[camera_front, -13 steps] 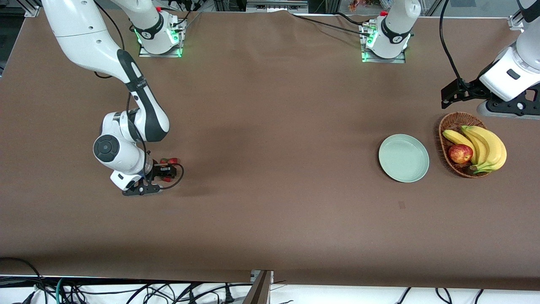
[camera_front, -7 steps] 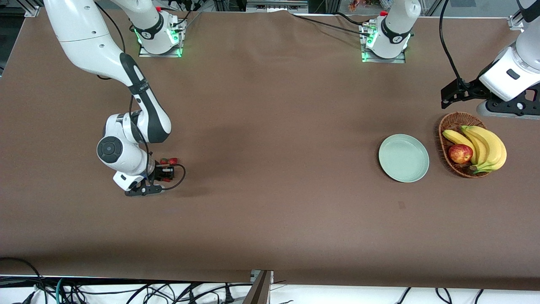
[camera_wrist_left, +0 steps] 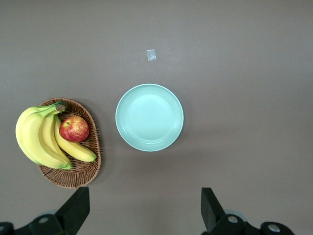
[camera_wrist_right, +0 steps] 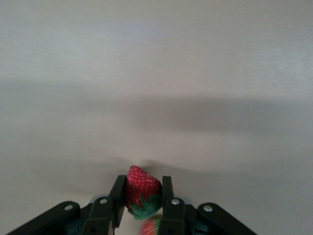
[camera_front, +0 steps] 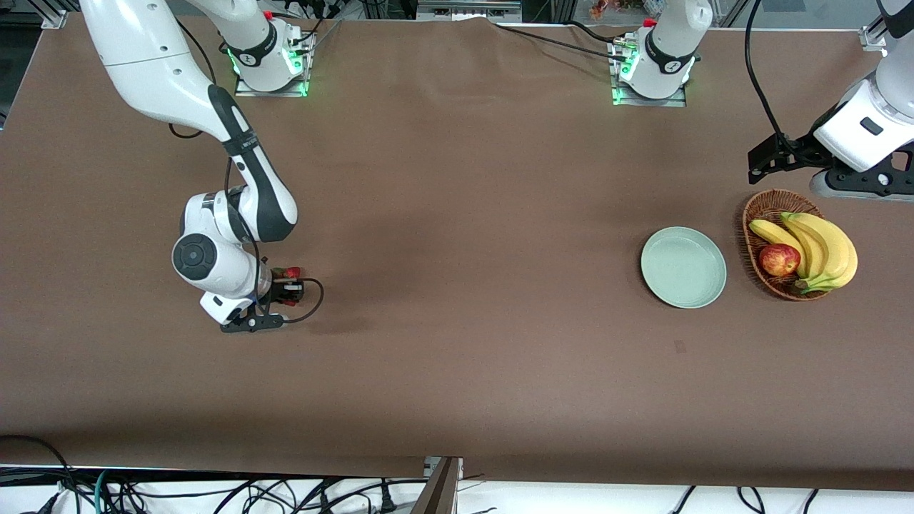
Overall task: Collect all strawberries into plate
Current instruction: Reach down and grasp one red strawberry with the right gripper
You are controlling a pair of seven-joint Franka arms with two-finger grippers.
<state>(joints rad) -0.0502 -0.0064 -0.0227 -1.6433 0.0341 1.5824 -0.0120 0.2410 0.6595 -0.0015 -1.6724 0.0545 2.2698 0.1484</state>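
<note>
Strawberry (camera_wrist_right: 143, 188) sits pinched between the two fingers of my right claw (camera_wrist_right: 143, 198), closed snug on its red sides with the green cap pointing down. The claw is low over the tabletop (camera_front: 457, 285) at the right arm's end; in the front view other strawberries (camera_front: 289, 272) show red just beside it. Below the held berry a blurred red shape shows, perhaps another berry, though I cannot be sure.

To do this well, I judge I should lift straight up first, so I do not knock the neighbours, and keep the squeeze gentle on soft fruit. The plate (camera_front: 683, 267) lies bare well apart, toward the left arm's end, just beside the basket (camera_front: 758, 214) with bananas (camera_front: 821, 246) and an apple (camera_front: 779, 260).

My left claw (camera_wrist_left: 142, 213) waits wide open, holding nothing, high over the plate and basket.
</note>
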